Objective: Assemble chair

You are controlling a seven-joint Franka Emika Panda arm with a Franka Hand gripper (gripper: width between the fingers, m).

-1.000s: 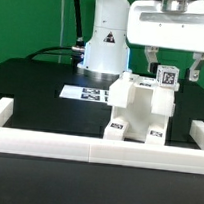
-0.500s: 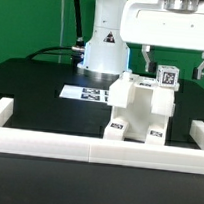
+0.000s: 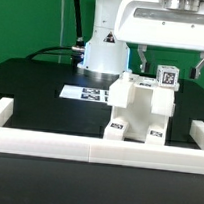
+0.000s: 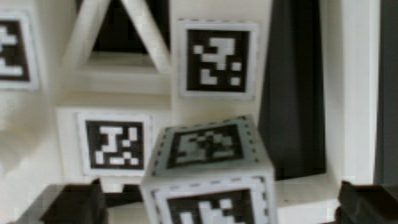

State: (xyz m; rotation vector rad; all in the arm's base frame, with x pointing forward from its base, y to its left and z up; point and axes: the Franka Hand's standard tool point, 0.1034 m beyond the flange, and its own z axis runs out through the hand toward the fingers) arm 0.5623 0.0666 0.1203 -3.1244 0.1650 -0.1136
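Observation:
The white chair (image 3: 139, 113) lies tipped over on the black table, just behind the front rail, with small tags on its blocky pieces. A small tagged block sits at its top. My gripper (image 3: 170, 63) hangs open above it, with one dark finger on either side of the block and clear of it. In the wrist view the chair's white pieces (image 4: 125, 100) and their tags fill the frame. The block's tagged top (image 4: 210, 200) lies between the two dark fingertips (image 4: 64, 205), and nothing is held.
The marker board (image 3: 83, 91) lies flat behind the chair, on the exterior view's left. A low white border rail (image 3: 76, 149) runs along the front and up both sides. The arm's white base (image 3: 102, 52) stands at the back.
My gripper has stayed at the same height above the chair, with its jaws still wide. The chair has not moved.

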